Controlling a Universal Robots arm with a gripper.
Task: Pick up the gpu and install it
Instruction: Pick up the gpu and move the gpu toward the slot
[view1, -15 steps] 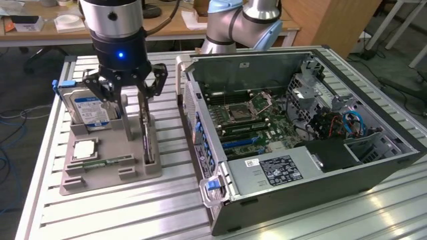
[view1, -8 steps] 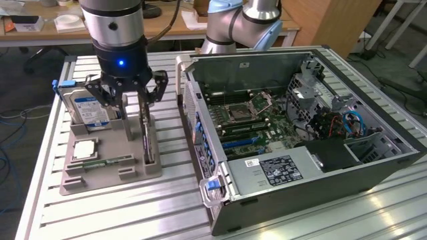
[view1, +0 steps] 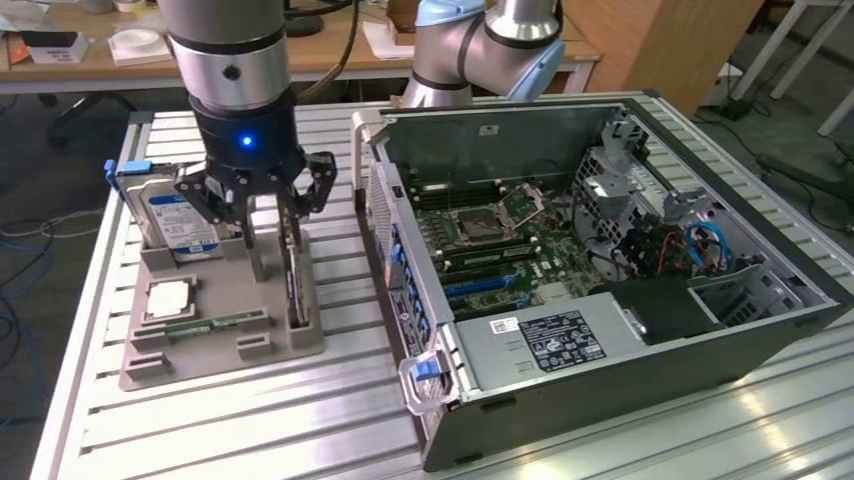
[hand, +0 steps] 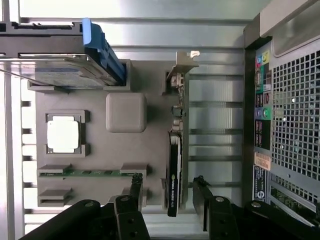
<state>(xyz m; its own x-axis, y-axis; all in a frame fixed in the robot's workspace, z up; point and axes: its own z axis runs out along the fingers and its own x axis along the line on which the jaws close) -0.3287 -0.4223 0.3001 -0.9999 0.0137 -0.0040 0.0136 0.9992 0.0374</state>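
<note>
The gripper's (hand: 167, 180) two fingers (hand: 136, 186) hang apart astride the one gpu (hand: 173, 167), on edge in one grey holder (hand: 150, 145) with one memory stick (hand: 90, 173), one processor (hand: 63, 134), one hard drive (hand: 55, 70), one open computer case (view1: 641, 365) beyond; the gpu is thin, dark, silver-bracketed.

The arm (view1: 230, 45) is a silver-grey tube with a black wrist (view1: 247, 118) and a blue light (view1: 246, 140). Its black gripper (view1: 267, 232) has jointed, screwed links.
</note>
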